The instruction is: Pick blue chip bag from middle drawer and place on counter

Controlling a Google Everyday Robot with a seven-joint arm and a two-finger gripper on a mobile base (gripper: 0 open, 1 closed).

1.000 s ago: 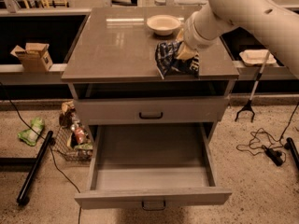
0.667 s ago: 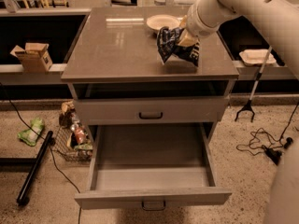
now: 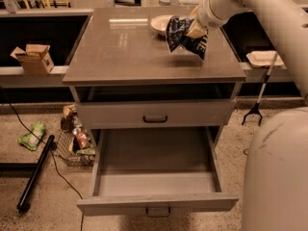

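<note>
My gripper (image 3: pixel 195 30) is opening to release the blue chip bag (image 3: pixel 184 36) just above the counter's (image 3: pixel 125 49) far right, beside a bowl (image 3: pixel 160 24). The middle drawer (image 3: pixel 158 203) stands open. Placing is in hand: I am letting go.

Chip bag at counter, drawer open.

Small crinkly dark-blue foil chip bag (image 3: pixel 184 34) with white lettering hangs tilted, being let go by the gripper (image 3: pixel 195 29), over the right rear of the glossy grey-brown counter slab (image 3: pixel 125 47), with its shadow on the surface beneath. The wide shallow grey middle drawer (image 3: pixel 156 202), with a thin loop pull, stands pulled out.
</note>
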